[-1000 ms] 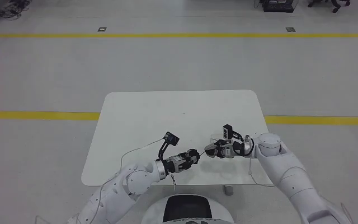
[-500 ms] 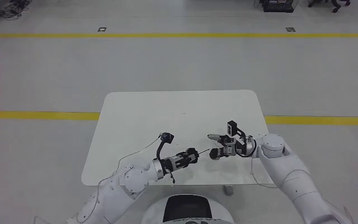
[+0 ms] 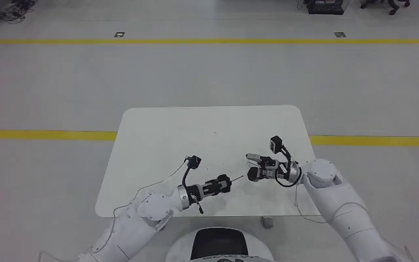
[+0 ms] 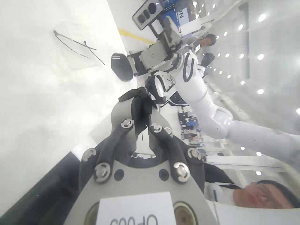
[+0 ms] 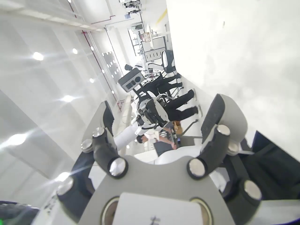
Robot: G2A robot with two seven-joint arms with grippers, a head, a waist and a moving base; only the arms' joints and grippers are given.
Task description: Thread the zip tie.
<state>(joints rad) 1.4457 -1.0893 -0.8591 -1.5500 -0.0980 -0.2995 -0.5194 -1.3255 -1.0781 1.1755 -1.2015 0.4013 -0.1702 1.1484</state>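
My left gripper (image 3: 224, 183) hovers over the table's near side, shut on a black zip tie (image 3: 236, 177) whose thin tail points toward the right gripper. In the left wrist view the zip tie (image 4: 134, 93) is bunched between the closed fingers of the left gripper (image 4: 137, 105). My right gripper (image 3: 251, 166) is a short way off from the tail's tip, open. The right wrist view shows the right gripper (image 5: 161, 118) with its fingers (image 5: 213, 115) spread wide and nothing between them.
Loose black zip ties (image 4: 77, 45) lie on the white table (image 3: 196, 131) farther out from my left gripper. The table's near edge (image 3: 196, 215) is just under both arms. A person (image 4: 255, 195) is close beside me.
The right gripper has opened and drawn back to the right, away from the tie's tail. The left gripper has shifted slightly, still holding the zip tie.
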